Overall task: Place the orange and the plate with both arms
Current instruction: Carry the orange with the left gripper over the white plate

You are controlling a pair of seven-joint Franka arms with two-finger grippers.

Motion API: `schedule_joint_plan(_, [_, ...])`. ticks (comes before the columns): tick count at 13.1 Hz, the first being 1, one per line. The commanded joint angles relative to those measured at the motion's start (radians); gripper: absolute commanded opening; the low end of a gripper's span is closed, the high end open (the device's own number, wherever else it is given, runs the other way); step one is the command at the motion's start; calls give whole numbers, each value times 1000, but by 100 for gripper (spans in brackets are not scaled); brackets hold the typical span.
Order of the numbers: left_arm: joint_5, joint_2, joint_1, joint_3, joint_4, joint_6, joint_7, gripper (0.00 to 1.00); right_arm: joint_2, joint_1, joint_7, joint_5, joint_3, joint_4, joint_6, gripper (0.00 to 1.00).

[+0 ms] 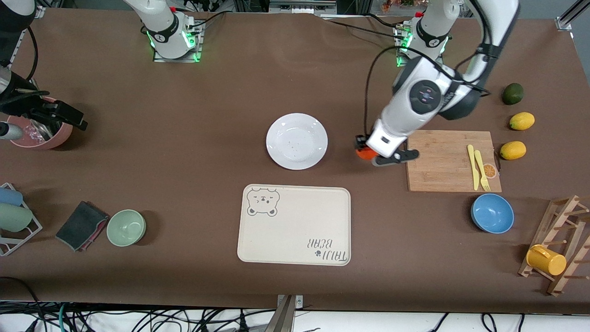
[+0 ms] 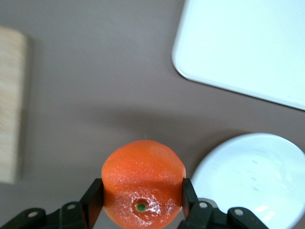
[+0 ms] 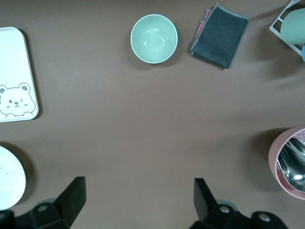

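**Orange gripped between plate and board**

Here, in the front view, the left gripper [image 1: 367,154] is raised between the round glossy white plate [image 1: 297,140] and the pale wooden cutting board [image 1: 451,160], its fingers clamped on the small bright orange [image 1: 365,154]. The fruit is clear of the brown table [image 1: 184,138].

The left wrist view shows black fingers [image 2: 95,199] pressing the fruit's sides.

The right wrist view shows the right gripper [image 3: 138,195], waiting, fingers wide apart over bare table.

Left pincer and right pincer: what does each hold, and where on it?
The left pincer grips the orange across its sides, stem end facing the wrist camera. The right pincer is open, holding nothing.
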Motion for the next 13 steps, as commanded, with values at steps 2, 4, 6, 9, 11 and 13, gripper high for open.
schedule_joint_plan(2, [14,172,-173,0,180,-13,-203,0,-7,1,-11,16,-2,-4,0,100])
schedule_joint_plan(4, [17,249,-237,3,258,-8,-260,0,-7,0,-11,16,-4,-4,0,100])
schedule_joint_plan(6, [32,309,-305,26,305,-2,-296,0,-7,1,-11,16,-4,-4,0,100])
schedule_joint_plan(9, [73,361,-324,34,320,15,-301,0,-7,1,-11,16,-4,-4,-2,100])
schedule_joint_plan(11, [73,395,-327,34,320,62,-301,9,-7,0,-11,16,-2,-4,-2,100])
schedule_joint_plan(13, [73,422,-346,44,320,99,-317,14,-7,0,-11,16,-4,-4,-2,100])
